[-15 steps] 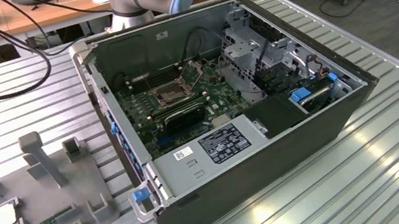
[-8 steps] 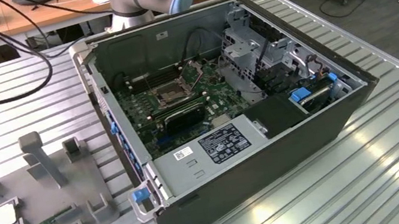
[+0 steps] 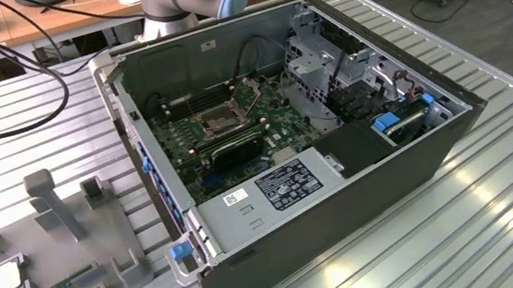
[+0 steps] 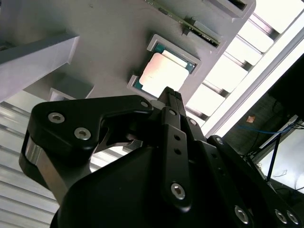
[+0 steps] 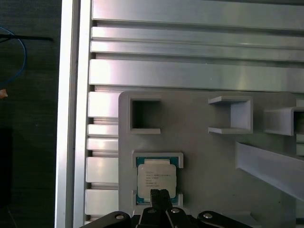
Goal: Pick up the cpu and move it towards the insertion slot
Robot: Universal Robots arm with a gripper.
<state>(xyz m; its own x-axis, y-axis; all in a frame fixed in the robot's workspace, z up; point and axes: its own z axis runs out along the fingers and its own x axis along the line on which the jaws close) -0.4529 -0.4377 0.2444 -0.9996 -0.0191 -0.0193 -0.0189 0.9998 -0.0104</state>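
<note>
Claw, tips together, above the cpu

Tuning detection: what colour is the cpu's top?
The cpu is silvery, green-rimmed; first wrist view best.

Silvery square cpu sits in a rimmed recess of the grey plastic fixture tray, open from above. A tall grey plastic post stands near it. The grey metal side wall of the open black computer case rises between the tray and the metal-framed square insertion slot. Black cables arch just beside the slot.
</note>
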